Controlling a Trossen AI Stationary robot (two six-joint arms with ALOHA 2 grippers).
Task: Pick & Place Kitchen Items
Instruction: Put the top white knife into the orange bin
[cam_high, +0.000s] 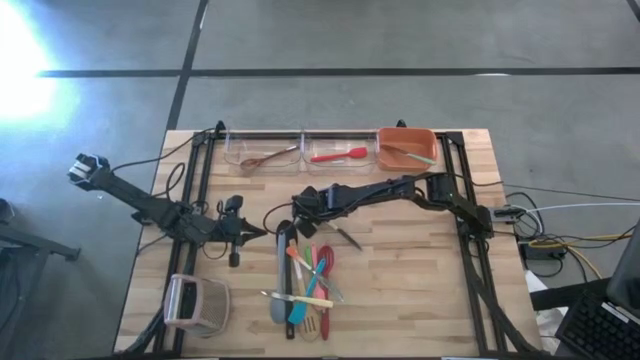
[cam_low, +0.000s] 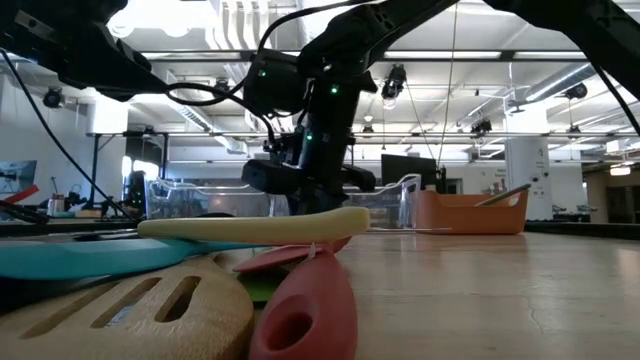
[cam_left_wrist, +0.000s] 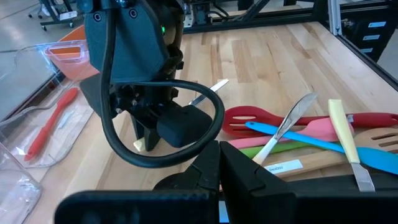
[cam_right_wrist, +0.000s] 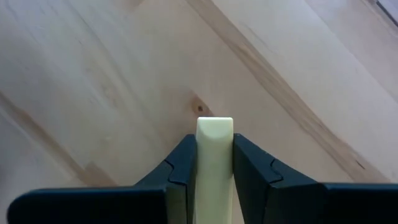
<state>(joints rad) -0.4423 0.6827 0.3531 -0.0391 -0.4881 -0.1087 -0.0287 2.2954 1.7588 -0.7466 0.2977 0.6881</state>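
My right gripper (cam_high: 305, 218) stands over the table's middle, just beyond a pile of kitchen items (cam_high: 300, 285), and is shut on a cream-handled knife (cam_right_wrist: 214, 134). Its silver blade (cam_left_wrist: 210, 90) sticks out past the gripper. The pile holds red, pink, teal, green and wooden utensils lying across one another on the wood; another cream-handled knife (cam_low: 255, 225) rests on top of them. My left gripper (cam_left_wrist: 219, 152) hangs shut and holding nothing to the left of the pile, above the table. My right gripper pinches the knife's cream handle (cam_right_wrist: 214, 127) between its two fingers, close to the handle's free end, which pokes out just past the fingertips. The fingers (cam_left_wrist: 144, 127) come steeply from above. Whether the blade rests on the table I cannot tell.
Along the far edge stand clear bins (cam_high: 270, 150) with a wooden spoon and a red spatula, and an orange bin (cam_high: 407, 148) with one utensil. A boxy pinkish-white handled object (cam_high: 195, 303) sits near the left front corner. Bare wood lies right of the pile.
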